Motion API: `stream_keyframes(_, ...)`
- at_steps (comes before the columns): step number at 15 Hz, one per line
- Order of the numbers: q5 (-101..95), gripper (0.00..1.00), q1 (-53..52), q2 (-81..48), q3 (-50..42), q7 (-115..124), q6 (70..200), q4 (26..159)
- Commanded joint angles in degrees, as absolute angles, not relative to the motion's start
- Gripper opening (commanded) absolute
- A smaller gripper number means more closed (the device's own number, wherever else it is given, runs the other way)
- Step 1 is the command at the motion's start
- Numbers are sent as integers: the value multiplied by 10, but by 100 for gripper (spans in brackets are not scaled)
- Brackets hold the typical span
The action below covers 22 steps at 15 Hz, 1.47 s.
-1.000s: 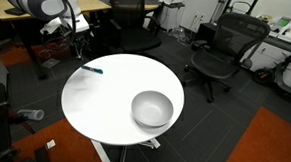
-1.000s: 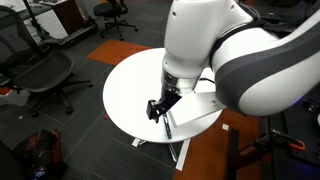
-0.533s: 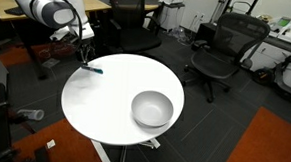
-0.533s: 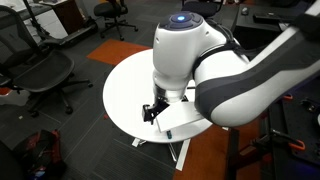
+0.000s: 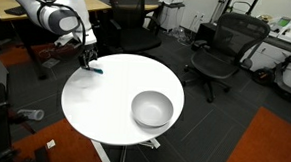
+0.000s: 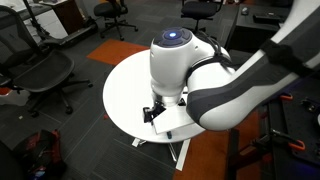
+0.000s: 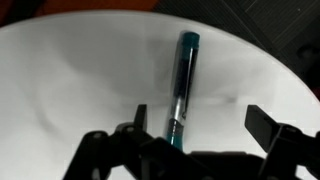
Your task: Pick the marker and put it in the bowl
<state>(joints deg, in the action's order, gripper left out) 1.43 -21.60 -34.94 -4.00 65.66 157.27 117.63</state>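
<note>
Two fingers (image 7: 265, 122) of the pincer (image 7: 200, 120) stand wide apart just above the marker (image 7: 183, 85), so the grab likely comes next: go down lower and squeeze it.

The round white table (image 5: 104, 114) carries two things. The marker (image 7: 182, 90) lies flat on it just below the gripper (image 5: 85, 60), between the spread fingers in the wrist view. The bowl (image 5: 152, 108) stands upright on the tabletop, well apart from the gripper, near the opposite edge.

One marker (image 7: 182, 90), one bowl (image 5: 151, 119), one table (image 5: 99, 104).
</note>
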Motion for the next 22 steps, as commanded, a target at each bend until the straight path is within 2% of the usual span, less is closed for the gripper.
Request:
stream_keyframes(1, 18, 98, -220, -366, -46, 673, 1569, 1160)
stream_keyframes(2, 19, 74, -219, -369, -45, 671, 1569, 1159)
stream_keyframes(4, 20, 70, -219, -373, -46, 671, 1569, 1159)
stream_keyframes(7, 22, 45, -219, -375, -47, 670, 1571, 1159)
stream_keyframes(13, 24, 2, -215, -371, -46, 667, 1573, 1164)
stream_keyframes(14, 22, 0, -216, -365, -47, 665, 1572, 1167)
stream_keyframes(15, 20, 5, -215, -360, -45, 661, 1571, 1170)
stream_keyframes(22, -23, 5, -226, -273, -72, 656, 1539, 1210)
